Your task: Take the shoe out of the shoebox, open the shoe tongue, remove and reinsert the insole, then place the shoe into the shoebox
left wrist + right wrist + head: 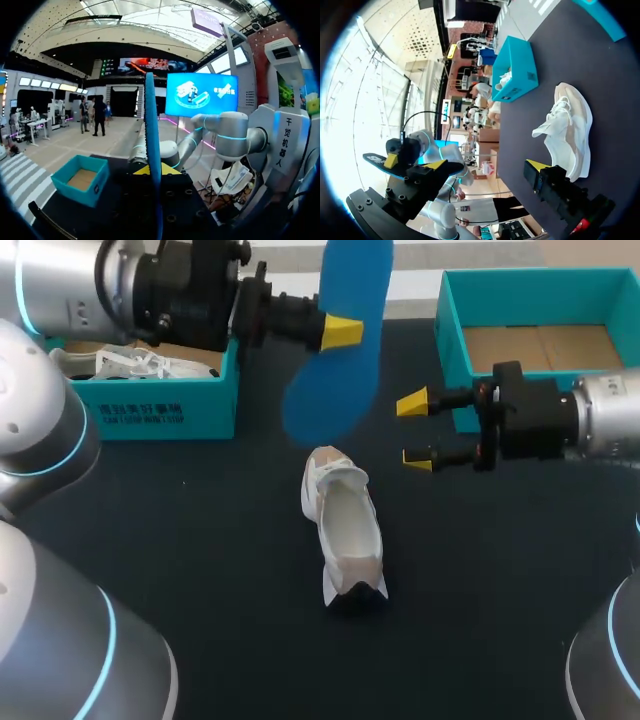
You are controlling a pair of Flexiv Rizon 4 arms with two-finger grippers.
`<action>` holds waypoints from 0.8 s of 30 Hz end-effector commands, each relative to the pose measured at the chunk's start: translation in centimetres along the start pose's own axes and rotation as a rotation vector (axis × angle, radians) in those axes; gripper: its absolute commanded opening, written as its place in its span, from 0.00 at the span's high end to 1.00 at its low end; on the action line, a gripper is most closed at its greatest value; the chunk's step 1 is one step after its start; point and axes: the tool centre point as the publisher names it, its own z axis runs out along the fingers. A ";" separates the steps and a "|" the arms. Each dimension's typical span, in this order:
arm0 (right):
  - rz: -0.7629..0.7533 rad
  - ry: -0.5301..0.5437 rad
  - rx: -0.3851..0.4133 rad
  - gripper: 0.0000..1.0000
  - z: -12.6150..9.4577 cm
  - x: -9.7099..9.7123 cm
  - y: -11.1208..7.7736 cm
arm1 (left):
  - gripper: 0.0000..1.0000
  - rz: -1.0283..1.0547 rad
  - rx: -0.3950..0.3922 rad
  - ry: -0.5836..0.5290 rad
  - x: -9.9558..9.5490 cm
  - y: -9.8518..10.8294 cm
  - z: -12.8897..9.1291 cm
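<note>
My left end effector (pixel 342 332) is clamped on the flat blue insole (pixel 345 370). In the left wrist view the insole runs edge-on btwn the fingers, w/ a yellow tip pressed against each side. The insole is held up off the dark table (pixel 200 540), over the far-middle part, broad face turned toward the head view. In that view its lower end sits just far of the shoe, not touching it.

The white lace-up shoe (pixel 343 530) stands on its sole at mid-table, mouth open upward, lying lengthwise far-to-near. Neither end effector touches it.

My right end effector (pixel 415 430) is spread wide, nothing btwn its yellow tips, fingers pointing left. It's just right of the shoe's far end; can't tell how high above the table it sits.

The open teal cardboard shoebox (pixel 450 350) is at the far right, its brown floor showing. My right arm crosses in front of its near wall. A second teal shoebox (pixel 150 412) is at the far left, partly under my left arm, w/ another white shoe (pixel 135 365) lying inside it. The two boxes are well apart, w/ the insole and both end effectors btwn them.
</note>
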 end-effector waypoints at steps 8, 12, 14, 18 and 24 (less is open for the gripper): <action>0.001 -0.001 -0.003 0.00 0.2 0.0 0.0 | 1.00 0.640 -0.153 -0.055 0.0 2.7 -2.7; 0.001 -0.001 -0.003 0.00 0.2 0.0 0.0 | 1.00 0.825 -0.237 -0.107 -0.8 3.3 -3.4; 0.001 -0.001 -0.003 0.00 0.2 0.0 0.0 | 1.00 0.825 -0.237 -0.107 -0.8 3.3 -3.4; 0.001 -0.001 -0.003 0.00 0.2 0.0 0.0 | 1.00 0.825 -0.237 -0.107 -0.8 3.3 -3.4; 0.001 -0.001 -0.003 0.00 0.2 0.0 0.0 | 1.00 0.825 -0.237 -0.107 -0.8 3.3 -3.4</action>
